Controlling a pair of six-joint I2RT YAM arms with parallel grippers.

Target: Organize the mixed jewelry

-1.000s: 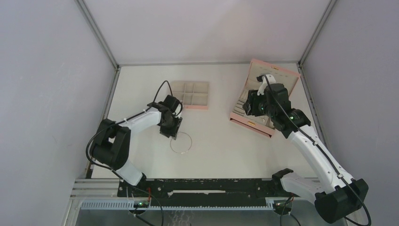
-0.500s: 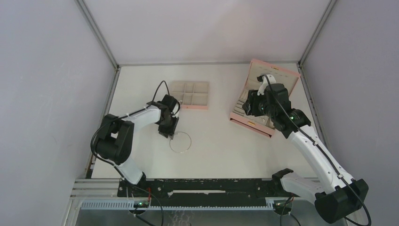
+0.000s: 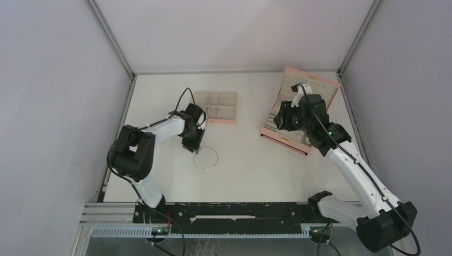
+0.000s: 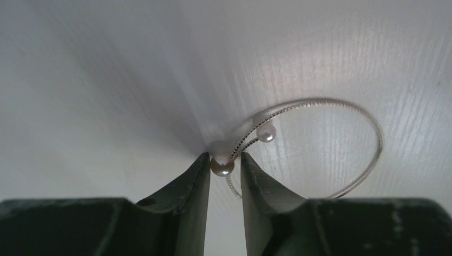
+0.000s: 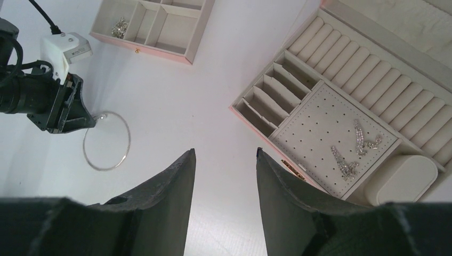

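Pickup step: the left gripper straddles the wire hoop at its pearl end on the table, grip uncertain; right gripper gapes empty. Next needs a firm pinch, then lifting

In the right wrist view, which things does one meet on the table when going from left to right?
left fingers → hoop → box. The tray is left out, because it overlaps the hoop sideways.

Shiny metal hoop, glossy pearl beads
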